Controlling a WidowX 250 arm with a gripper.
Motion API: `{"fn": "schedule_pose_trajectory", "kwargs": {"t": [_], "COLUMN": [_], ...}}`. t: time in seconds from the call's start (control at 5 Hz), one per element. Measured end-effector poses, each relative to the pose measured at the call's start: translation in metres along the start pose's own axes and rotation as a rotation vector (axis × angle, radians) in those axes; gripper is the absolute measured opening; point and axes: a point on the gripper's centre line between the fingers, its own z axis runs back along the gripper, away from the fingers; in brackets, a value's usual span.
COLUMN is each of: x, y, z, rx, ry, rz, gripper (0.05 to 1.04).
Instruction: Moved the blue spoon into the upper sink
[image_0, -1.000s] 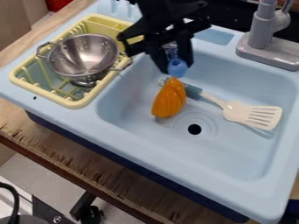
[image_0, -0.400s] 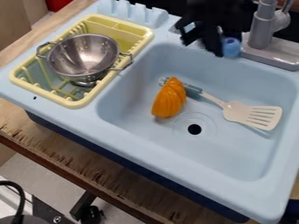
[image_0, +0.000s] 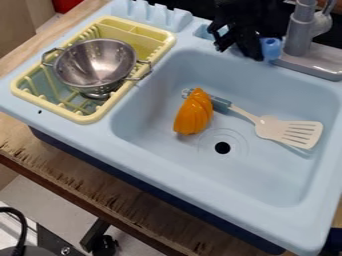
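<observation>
Okay, gripper (image_0: 238, 52): we can't tell its opening, but it's holding the blue spoon.
Blue spoon (image_0: 270, 48): we'd lower gently, clear of the faucet (image_0: 298, 33).

Gripper (image_0: 239, 51) & blue spoon (image_0: 271, 48) now back nr faucet (image_0: 299, 35), vs. over basin (image_0: 234, 185) earlier

The rack (image_0: 89, 119) sits left of the basin (image_0: 153, 155), holding the colander (image_0: 95, 67); in the basin, the spatula (image_0: 287, 131) lies right of the squash (image_0: 194, 113), the faucet (image_0: 300, 37) behind.
</observation>
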Motion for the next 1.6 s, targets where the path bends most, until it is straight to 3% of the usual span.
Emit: {"fn": "schedule_pose_trajectory", "kwargs": {"t": [0.6,0.8,1.2,1.6], "x": [0.034,0.034,0.033,0.034], "y": [0.0,-0.007,-0.017,-0.02], "z": [0.007,-0.001,-0.012,-0.007], "rx": [-0.057,-0.042,-0.027,-0.042], "ry": [-0.086,-0.111,-0.107,-0.085], "rz": [0.09,0.114,0.13,0.15], "gripper": [0.342,0.342,0.387,0.938]}}
